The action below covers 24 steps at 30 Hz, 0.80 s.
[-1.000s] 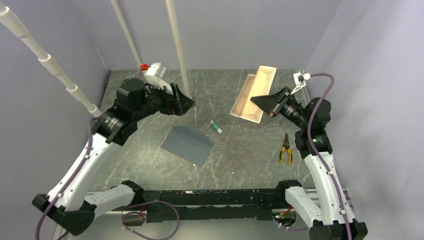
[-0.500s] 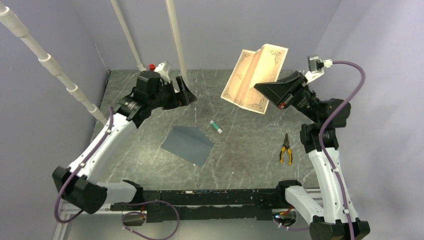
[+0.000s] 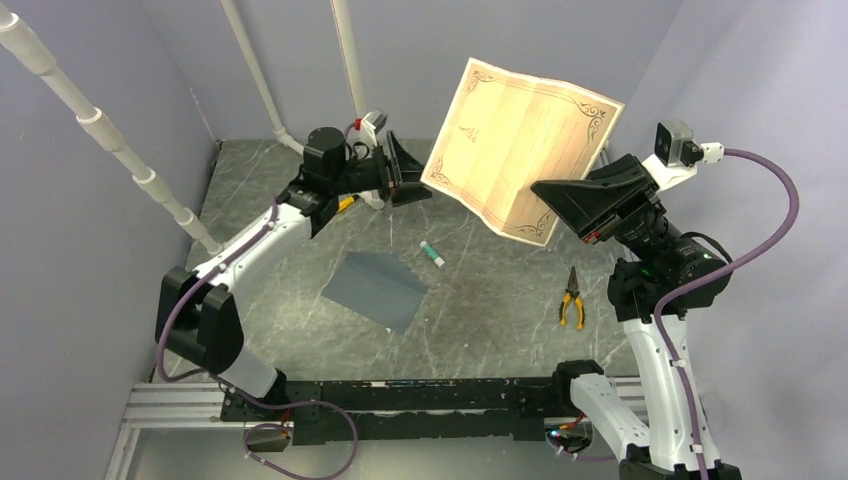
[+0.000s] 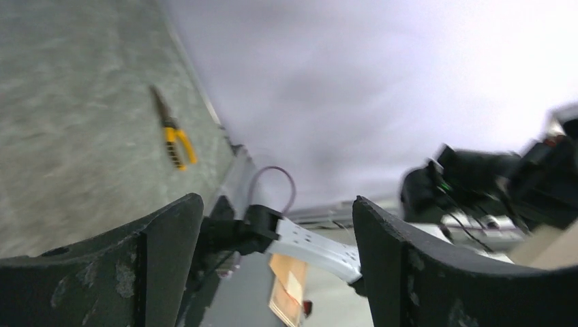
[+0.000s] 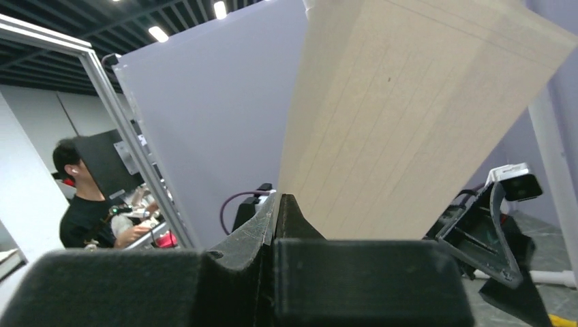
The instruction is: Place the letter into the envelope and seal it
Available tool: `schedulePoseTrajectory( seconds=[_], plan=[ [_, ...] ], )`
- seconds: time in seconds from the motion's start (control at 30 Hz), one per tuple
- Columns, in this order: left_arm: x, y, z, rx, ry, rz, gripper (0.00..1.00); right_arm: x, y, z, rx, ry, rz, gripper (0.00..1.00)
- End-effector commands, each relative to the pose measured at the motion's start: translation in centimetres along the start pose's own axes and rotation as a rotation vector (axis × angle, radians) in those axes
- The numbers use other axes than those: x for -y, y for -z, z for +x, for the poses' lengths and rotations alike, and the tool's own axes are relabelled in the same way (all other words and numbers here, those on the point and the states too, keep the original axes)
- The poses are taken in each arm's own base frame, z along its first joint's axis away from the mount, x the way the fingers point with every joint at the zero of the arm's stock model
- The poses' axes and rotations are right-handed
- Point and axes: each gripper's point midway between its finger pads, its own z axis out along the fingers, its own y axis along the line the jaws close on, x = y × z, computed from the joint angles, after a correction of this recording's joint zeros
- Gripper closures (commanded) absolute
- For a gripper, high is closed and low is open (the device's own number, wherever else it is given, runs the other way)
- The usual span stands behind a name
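Nearest, envelope (image 3: 375,290) flat on table (image 3: 300,330), pliers (image 3: 571,297) to right, well apart. Beyond, right gripper (image 3: 545,190) pinched tight on letter (image 3: 520,150) edge, sheet aloft over table. Farthest, left gripper (image 3: 408,170) spread wide, empty, just beside letter's left edge.

Soft, even light from above keeps the top view sharp with only faint shadows on the counter (image 3: 480,300), whereas everything beyond the left hand (image 4: 276,204) smears with motion blur, and the letter (image 5: 409,122) above the right hand (image 5: 281,201) shows a dull, shaded side, ceiling lamps (image 5: 219,9) glaring up-left of it.
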Motion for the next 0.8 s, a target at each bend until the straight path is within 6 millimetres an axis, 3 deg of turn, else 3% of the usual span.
schedulePoseTrajectory(
  seconds=[0.0,0.33,0.57,0.77],
  plan=[
    [8.8,0.9,1.6,-0.119,-0.081,0.374,0.14,-0.7,0.1,-0.5,0.048,-0.040,-0.030,1.00],
    [15.4,2.7,4.8,-0.216,-0.165,0.676,0.13,0.8,0.3,-0.1,0.068,-0.114,-0.013,1.00],
    [17.2,4.0,5.3,-0.186,-0.257,0.695,0.11,2.7,0.4,0.9,0.058,-0.165,0.027,1.00],
    [17.5,4.3,5.4,-0.139,-0.311,0.647,0.09,4.8,0.6,3.1,0.024,-0.203,0.075,1.00]
  ],
)
